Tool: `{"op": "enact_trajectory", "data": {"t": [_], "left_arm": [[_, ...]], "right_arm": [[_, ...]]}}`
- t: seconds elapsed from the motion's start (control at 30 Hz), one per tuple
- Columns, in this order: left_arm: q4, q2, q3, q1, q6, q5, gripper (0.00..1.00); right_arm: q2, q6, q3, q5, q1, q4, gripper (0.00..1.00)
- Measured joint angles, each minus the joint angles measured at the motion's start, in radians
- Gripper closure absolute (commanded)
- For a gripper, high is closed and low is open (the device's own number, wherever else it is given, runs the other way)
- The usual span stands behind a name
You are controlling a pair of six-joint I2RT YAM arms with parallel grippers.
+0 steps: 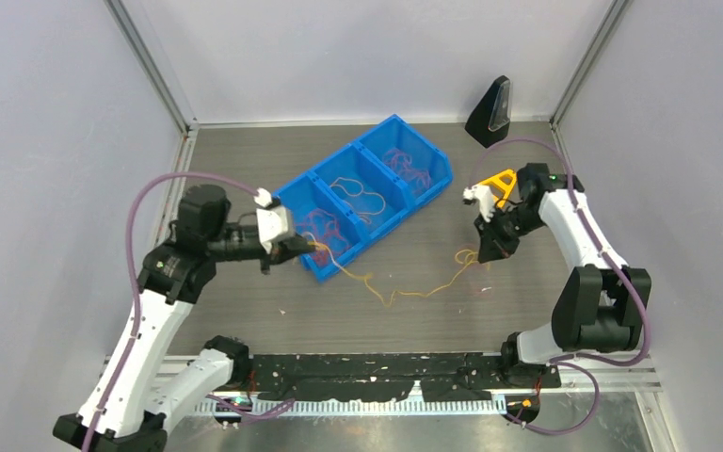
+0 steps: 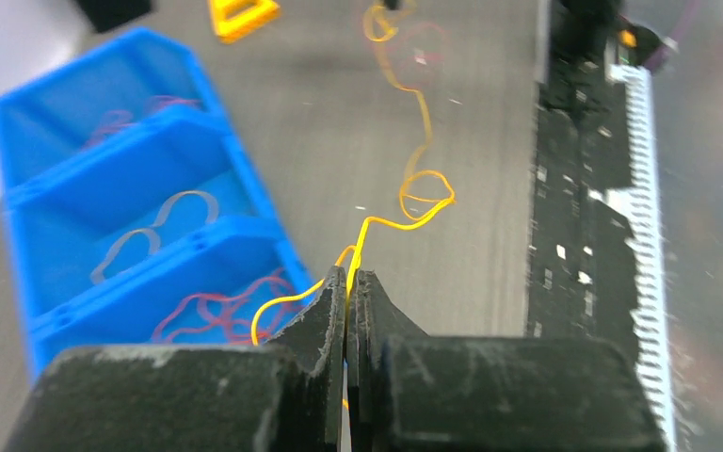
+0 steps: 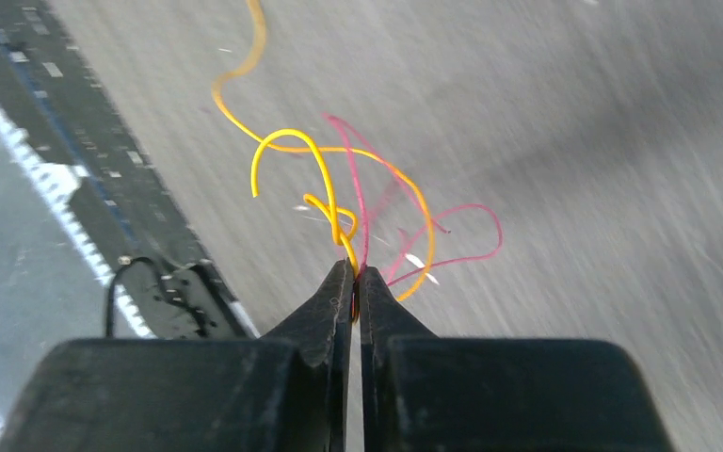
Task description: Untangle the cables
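Note:
A long orange-yellow cable [image 1: 405, 294] runs across the table from my left gripper [image 1: 307, 247] to my right gripper [image 1: 483, 254]. The left gripper is shut on one end of it [image 2: 362, 240], just beside the near end of the blue bin [image 1: 322, 272]. The right gripper [image 3: 352, 273] is shut on the other end, pinching the orange-yellow cable [image 3: 287, 149] together with a red cable [image 3: 452, 247] that loops around it. More red cables [image 2: 216, 311] lie in the bin's near compartment, an orange one [image 1: 360, 196] in the middle, pinkish ones [image 1: 405, 165] in the far.
The blue three-compartment bin lies diagonally at the table's middle. A black wedge-shaped stand [image 1: 490, 111] stands at the back right. A black perforated rail [image 1: 386, 372] runs along the near edge. Walls close in the left, right and back.

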Motion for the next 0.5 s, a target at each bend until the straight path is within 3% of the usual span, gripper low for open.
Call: {"op": "enact_trajectory", "data": {"t": [0.17, 0.33, 0.43, 0.5], "left_arm": [[0.120, 0.000, -0.185, -0.214, -0.029, -0.093, 1.00], [0.388, 0.180, -0.288, -0.437, -0.130, -0.243, 0.98], [0.560, 0.385, -0.285, -0.560, -0.201, -0.333, 0.85], [0.652, 0.490, -0.283, -0.621, -0.240, -0.376, 0.71]], "right_arm": [[-0.060, 0.058, -0.040, -0.090, 0.130, -0.014, 0.94], [-0.063, 0.187, -0.053, -0.140, 0.179, 0.048, 0.95], [-0.044, 0.275, -0.062, -0.117, 0.183, 0.106, 0.95], [-0.023, 0.315, -0.067, -0.092, 0.182, 0.135, 0.95]]}}
